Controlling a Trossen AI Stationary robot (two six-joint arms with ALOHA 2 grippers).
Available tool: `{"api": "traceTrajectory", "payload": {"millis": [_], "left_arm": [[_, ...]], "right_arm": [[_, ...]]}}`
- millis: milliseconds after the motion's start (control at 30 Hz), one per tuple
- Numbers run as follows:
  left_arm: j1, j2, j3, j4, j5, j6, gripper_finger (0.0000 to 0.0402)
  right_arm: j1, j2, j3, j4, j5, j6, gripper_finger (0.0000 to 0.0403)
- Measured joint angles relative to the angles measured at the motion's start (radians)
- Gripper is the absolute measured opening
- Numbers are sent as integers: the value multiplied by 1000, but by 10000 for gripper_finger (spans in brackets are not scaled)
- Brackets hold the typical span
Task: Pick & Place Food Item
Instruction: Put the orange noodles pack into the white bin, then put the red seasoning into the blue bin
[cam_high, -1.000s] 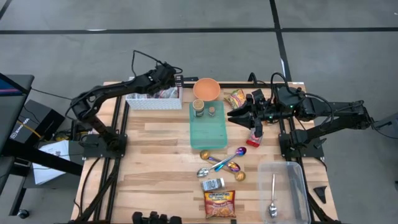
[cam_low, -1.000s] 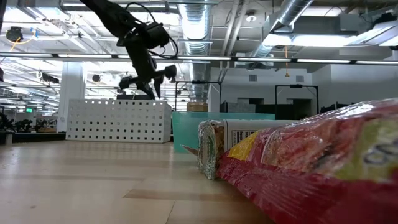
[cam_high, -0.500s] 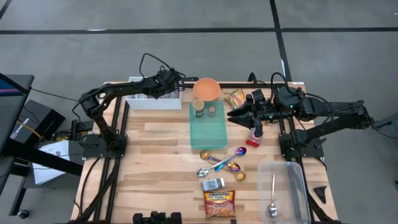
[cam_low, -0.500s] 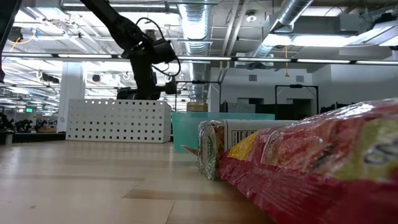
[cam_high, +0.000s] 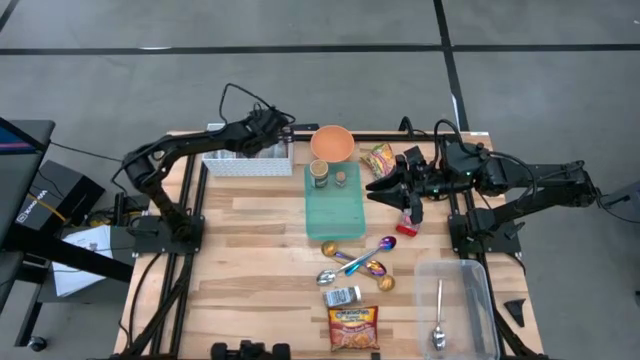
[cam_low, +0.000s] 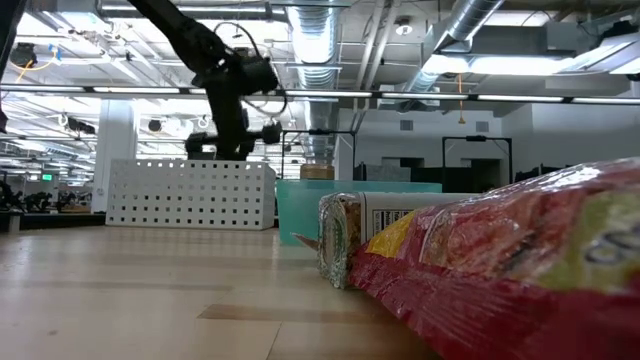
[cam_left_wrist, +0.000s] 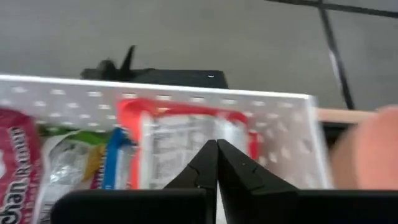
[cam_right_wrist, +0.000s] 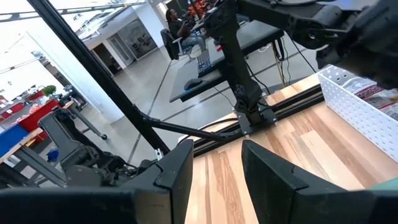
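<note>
Packet (cam_left_wrist: 186, 149) with red border lying flat in white basket (cam_high: 245, 160), long axis seemingly along it, left pincer (cam_left_wrist: 216, 149) pressed together above

Bright, even overhead light; blurred wrist close-ups.

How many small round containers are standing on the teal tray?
2. Both stand at the far end of the teal tray, near the orange bowl: the larger container on the left, the smaller container right beside it. Nothing there looks hidden.
</note>
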Motion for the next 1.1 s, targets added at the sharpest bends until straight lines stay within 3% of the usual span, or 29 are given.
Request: {"api": "traceTrajectory", "payload": {"millis": [667, 1000, 1100], "left_arm": [[-13, 119, 2, -8, 105, 18, 0], [-22, -6, -1, -16, 35, 24, 0], [-22, -72, -2, 17, 29, 90, 0]], "right_arm": [[12, 0, 0, -3, 0, 0, 134], [12, 0, 0, -3, 2, 4, 134], [12, 0, 0, -3, 3, 0, 134]]}}
